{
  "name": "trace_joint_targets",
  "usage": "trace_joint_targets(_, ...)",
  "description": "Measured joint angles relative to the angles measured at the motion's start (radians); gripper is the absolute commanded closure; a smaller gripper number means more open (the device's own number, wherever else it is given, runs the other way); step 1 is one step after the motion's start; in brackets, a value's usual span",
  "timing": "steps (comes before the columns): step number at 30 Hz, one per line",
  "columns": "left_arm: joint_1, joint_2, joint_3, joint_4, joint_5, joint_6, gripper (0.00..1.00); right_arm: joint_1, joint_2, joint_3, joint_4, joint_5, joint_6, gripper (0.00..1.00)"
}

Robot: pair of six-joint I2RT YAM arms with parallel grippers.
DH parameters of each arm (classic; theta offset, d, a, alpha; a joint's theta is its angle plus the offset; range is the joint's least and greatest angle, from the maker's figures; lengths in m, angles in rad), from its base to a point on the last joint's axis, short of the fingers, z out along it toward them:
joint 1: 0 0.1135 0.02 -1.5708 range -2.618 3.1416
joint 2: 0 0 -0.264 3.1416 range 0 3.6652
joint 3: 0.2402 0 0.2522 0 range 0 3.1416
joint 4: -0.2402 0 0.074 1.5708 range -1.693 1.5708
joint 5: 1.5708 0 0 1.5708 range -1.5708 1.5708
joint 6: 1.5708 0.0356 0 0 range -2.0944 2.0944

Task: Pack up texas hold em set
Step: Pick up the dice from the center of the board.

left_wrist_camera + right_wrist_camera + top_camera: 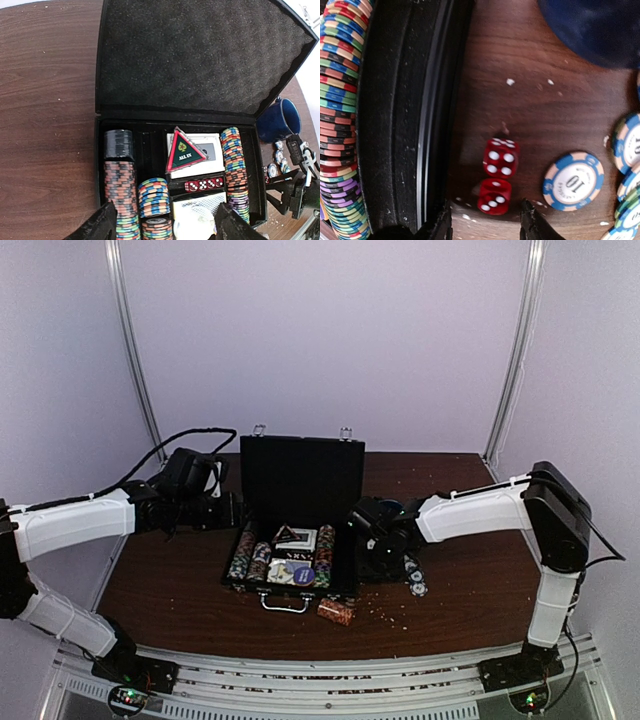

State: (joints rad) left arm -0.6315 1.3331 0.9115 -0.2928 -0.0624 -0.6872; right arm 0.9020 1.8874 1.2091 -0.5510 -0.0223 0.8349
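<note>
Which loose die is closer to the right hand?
The bottom die in the right wrist view, directly ahead of the right hand; the top die sits beyond it.

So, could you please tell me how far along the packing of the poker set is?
Mostly packed: chip rows, card decks and a row of dice sit in the open case. In hand: the right gripper, open, is poised over two red dice on the table beside the case. Left: loose blue chips, the chip stack in front, then shutting the lid.
</note>
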Motion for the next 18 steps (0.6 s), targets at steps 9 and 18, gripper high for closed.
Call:
trace_joint_targets(9,0.010,0.000,0.000,0.000,0.006,0.002,0.30,0.004,0.015,0.039,-0.008,0.023,0.000,0.64)
trace_joint_targets(18,0.052,0.000,-0.016,0.001,0.031,0.001,0.29,0.019,0.017,0.064,-0.031,0.059,0.003,0.70)
